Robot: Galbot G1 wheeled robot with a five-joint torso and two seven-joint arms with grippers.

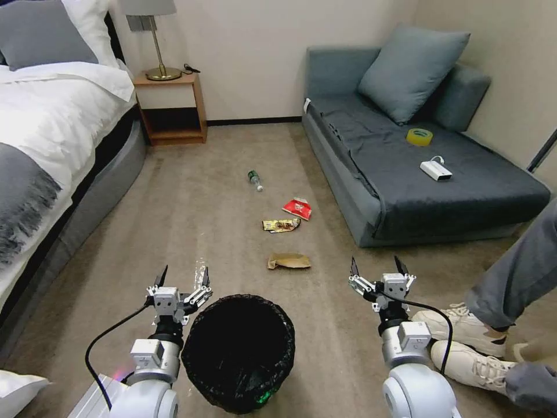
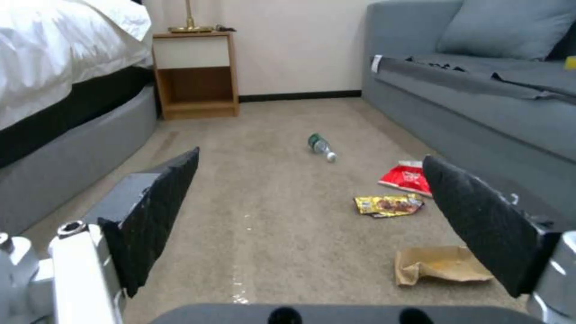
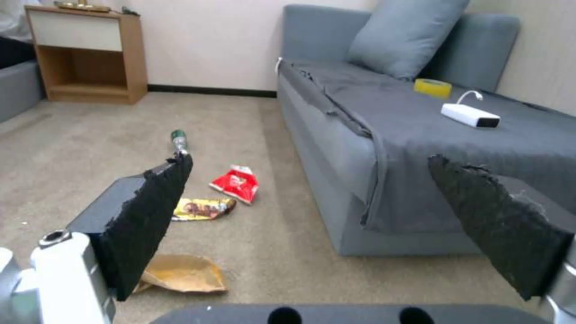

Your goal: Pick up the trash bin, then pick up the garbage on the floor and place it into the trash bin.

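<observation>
From the head cam my left gripper [image 1: 184, 277] and right gripper [image 1: 377, 268] reach forward over the carpet, both spread wide, holding nothing. The trash bin [image 1: 239, 351] stands between them. Left wrist: the garbage [image 2: 389, 204] lies ahead. Right wrist: same litter by the sofa [image 3: 384, 148].

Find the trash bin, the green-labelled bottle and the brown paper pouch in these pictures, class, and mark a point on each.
trash bin [image 1: 200, 342]: head view, on the left wall of its black liner.
green-labelled bottle [image 2: 320, 146]: left wrist view, mid-body.
brown paper pouch [image 1: 288, 261]: head view, middle of its flat face.
</observation>
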